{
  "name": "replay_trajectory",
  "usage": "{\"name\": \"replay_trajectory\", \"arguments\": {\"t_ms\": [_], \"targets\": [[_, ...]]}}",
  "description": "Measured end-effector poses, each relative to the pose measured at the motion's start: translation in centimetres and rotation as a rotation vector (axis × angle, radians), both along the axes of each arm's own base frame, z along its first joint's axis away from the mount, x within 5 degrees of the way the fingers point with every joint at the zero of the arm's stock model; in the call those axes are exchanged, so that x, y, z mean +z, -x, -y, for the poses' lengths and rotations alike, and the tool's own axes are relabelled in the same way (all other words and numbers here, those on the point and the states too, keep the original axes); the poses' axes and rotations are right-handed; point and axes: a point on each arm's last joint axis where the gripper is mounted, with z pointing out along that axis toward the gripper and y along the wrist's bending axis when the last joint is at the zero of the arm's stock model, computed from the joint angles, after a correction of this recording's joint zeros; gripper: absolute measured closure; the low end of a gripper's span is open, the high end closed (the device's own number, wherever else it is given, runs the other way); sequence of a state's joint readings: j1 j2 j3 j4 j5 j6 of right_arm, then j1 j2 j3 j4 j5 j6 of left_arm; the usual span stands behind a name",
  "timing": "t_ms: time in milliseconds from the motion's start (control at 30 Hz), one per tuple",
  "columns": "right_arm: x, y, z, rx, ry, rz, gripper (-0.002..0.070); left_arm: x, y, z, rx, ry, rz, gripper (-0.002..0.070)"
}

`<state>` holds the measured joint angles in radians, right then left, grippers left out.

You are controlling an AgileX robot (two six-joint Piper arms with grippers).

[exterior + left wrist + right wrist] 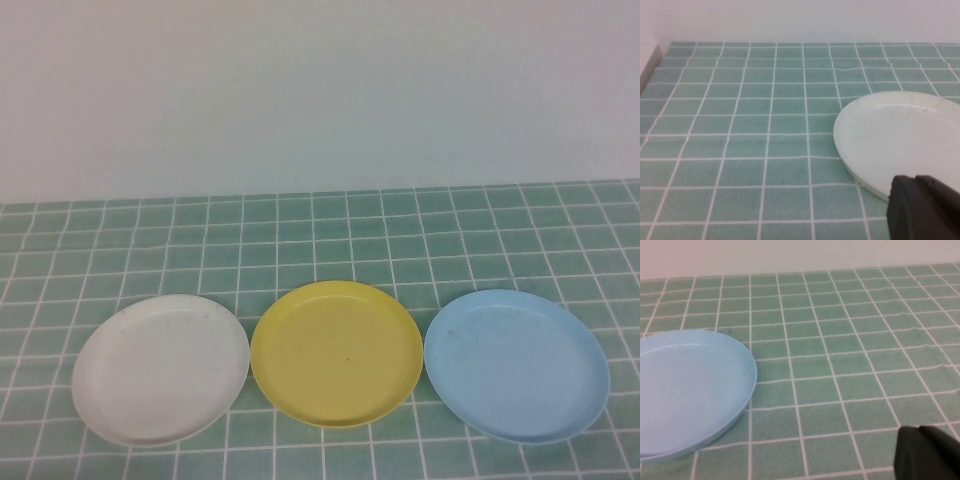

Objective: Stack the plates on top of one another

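Note:
Three plates lie in a row near the front of the green tiled table: a white plate [160,368] on the left, a yellow plate [336,352] in the middle and a light blue plate [517,364] on the right, each flat and touching or almost touching the next. Neither arm shows in the high view. My left gripper [916,184] is shut and empty, its dark tip held high in front of the white plate [900,137]. My right gripper [919,434] is shut and empty too, hanging over bare tiles off to the side of the light blue plate [687,390].
The green tiled table [320,235] runs back to a plain white wall [320,90]. Bare tiles stretch behind the plates. A wall edge [649,67] borders the table in the left wrist view.

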<state>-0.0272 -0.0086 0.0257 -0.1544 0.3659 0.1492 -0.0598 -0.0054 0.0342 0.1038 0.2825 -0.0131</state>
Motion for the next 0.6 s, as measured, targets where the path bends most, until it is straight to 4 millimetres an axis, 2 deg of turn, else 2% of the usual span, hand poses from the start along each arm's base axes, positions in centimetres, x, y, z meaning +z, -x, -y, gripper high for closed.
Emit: {"name": "replay_trajectory", "arguments": {"t_ms": [200,333,600], "targets": [[0.0,0.0,0.0,0.0,0.0,0.0,0.0678,0.1,0.0,-0.3,0.013,-0.086,0.009,0.0675],[0.0,0.0,0.0,0.0,0.0,0.0,0.0678,0.4,-0.1,-0.1,0.006,-0.054,0.044,0.0675],[0.0,0.0,0.0,0.001,0.006,0.0,0.0678,2.4,-0.3,0.2,-0.021,-0.013,0.264,0.0675]]}}
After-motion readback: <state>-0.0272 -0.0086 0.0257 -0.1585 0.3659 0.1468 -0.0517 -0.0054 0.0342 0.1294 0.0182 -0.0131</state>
